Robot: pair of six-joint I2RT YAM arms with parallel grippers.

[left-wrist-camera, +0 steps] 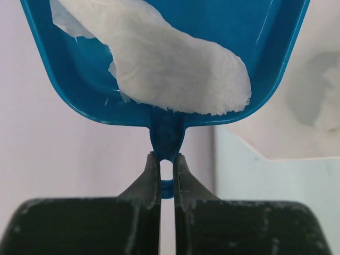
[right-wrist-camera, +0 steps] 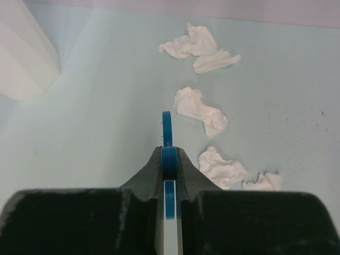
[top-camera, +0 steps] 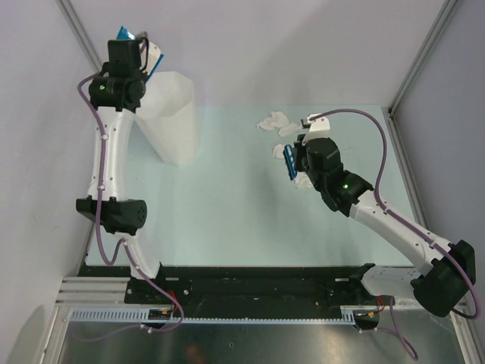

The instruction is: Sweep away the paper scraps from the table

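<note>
My left gripper (left-wrist-camera: 166,159) is shut on the handle of a blue dustpan (left-wrist-camera: 255,32), held up at the back left beside the white bin (top-camera: 173,114). One white paper scrap (left-wrist-camera: 175,69) lies in the pan. My right gripper (right-wrist-camera: 169,154) is shut on a thin blue brush (right-wrist-camera: 167,127), held well above the mint-green table (right-wrist-camera: 106,122). Paper scraps lie on the table ahead and to the right of it: a pair (right-wrist-camera: 199,45) farthest, one (right-wrist-camera: 199,106) nearer, and two (right-wrist-camera: 220,167) beside the fingers. From the top view, the scraps (top-camera: 274,121) lie just beyond the right gripper (top-camera: 295,155).
The tall white faceted bin (right-wrist-camera: 24,58) stands at the table's back left. Grey walls and a metal frame edge (top-camera: 402,159) close the table on the right and at the back. Both arm bases sit on the black rail (top-camera: 250,277) at the near edge.
</note>
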